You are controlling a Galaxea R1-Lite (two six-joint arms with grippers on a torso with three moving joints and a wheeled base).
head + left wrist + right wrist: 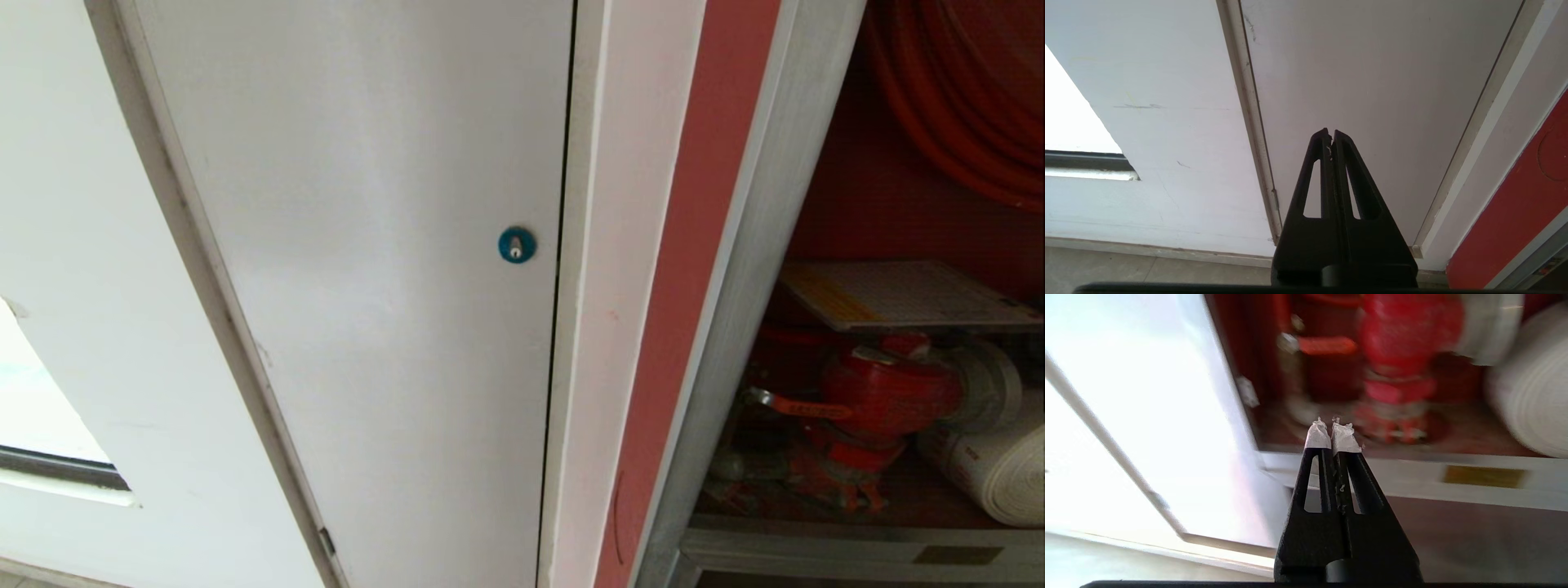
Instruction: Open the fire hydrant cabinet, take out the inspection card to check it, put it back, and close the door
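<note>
Inspection card (906, 296) atop red valve (886, 392)

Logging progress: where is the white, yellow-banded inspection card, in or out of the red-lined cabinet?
In. The white, yellow-banded inspection card lies flat inside the red-lined cabinet, above the red valve.

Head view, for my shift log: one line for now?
red-lined silver cabinet: interior visible | white gridded yellow-banded card: lying inside | right tool: shut, empty

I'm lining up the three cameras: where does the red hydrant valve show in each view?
Head view: red hydrant valve at lower right, inside the open cabinet, under the white inspection card.
Left wrist view: not in it.
Right wrist view: top centre, beyond the right gripper.
Shared landmark: white rolled hose beside the valve.
</note>
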